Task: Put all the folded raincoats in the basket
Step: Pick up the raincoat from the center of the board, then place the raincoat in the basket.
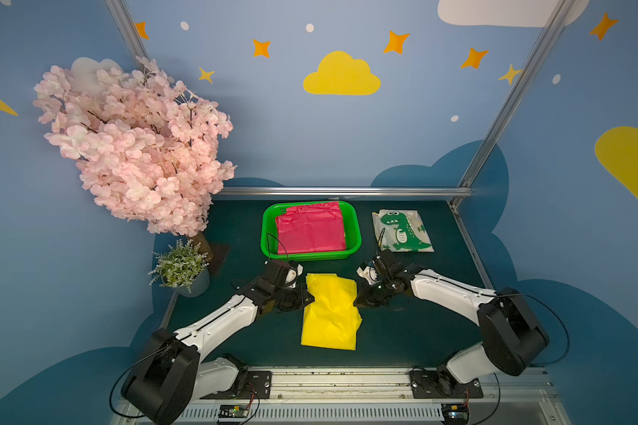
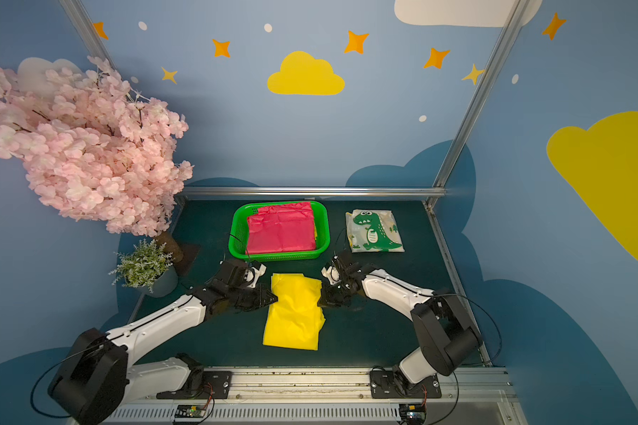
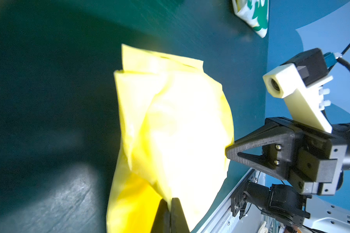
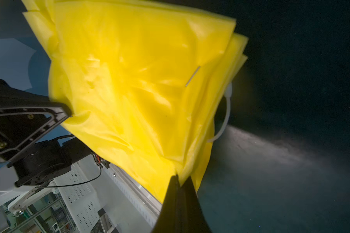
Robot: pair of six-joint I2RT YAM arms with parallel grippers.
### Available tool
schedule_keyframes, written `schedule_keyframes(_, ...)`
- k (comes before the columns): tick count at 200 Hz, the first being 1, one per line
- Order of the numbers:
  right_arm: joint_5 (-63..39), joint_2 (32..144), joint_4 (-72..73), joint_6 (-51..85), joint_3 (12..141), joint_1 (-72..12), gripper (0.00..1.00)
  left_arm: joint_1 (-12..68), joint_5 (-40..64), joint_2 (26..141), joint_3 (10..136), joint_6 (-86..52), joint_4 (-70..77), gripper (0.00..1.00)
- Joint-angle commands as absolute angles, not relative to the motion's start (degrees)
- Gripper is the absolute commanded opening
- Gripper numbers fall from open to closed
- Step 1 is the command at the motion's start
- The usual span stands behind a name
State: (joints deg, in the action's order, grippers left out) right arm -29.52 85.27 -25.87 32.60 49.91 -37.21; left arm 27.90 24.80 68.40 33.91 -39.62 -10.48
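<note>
Yellow folded raincoat [image 1: 330,312] is on the counter [image 1: 413,331], near half lying flat, just in front of the basket and not in it yet. Left gripper [image 1: 311,298] is pressed together on its left edge, right gripper [image 1: 357,300] is pinched on the right edge, both toward the far end. Two-sided hold makes sense: it's thin, slippery film, and a single pinch would likely let the fold fall open. Wrist views show the sheet bulging between the two pinches, with layers fanning at one corner. Looks like a lift is under way, with the far end already off the counter. Basket [image 1: 328,254] sits right behind. A pink folded raincoat [image 1: 310,228] already covers most of its floor, so the yellow one has to land on top. Front rim is the thing to clear, and the trailing near half could snag on it. Dinosaur-print raincoat [image 1: 402,231] lies right of the basket, apart and off the path. Potted plant [image 1: 180,265] and blossom tree [image 1: 137,147] stand far left, probably no issue for the left arm.
</note>
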Motion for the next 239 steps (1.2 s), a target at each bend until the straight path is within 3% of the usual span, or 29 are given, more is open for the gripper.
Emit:
schedule_keyframes(1, -29.8, 81.3, -29.8, 33.4, 51.0, -37.5, 0.00, 28.1, 25.0, 65.4, 36.2, -40.8, -13.7, 0.02)
schedule_keyframes(53, -28.5, 76.3, -33.8, 33.4, 56.2, -36.8, 0.00, 28.2, 22.7, 62.9, 41.5, -41.5, -15.8, 0.02)
schedule_keyframes(101, -28.2, 79.2, -34.3, 32.4, 65.1, -34.5, 0.00, 25.5, 21.2, 67.5, 48.4, -39.2, -16.4, 0.02)
schedule_keyframes(188, -30.3, 99.7, -34.6, 29.7, 89.9, -28.9, 0.00, 11.5, 24.7, 85.1, 66.7, -31.6, -18.8, 0.02)
schedule_keyframes(239, -30.4, 115.1, -36.5, 29.8, 107.6, -26.6, 0.00, 8.0, 26.1, 98.1, 78.3, -29.1, -20.0, 0.02)
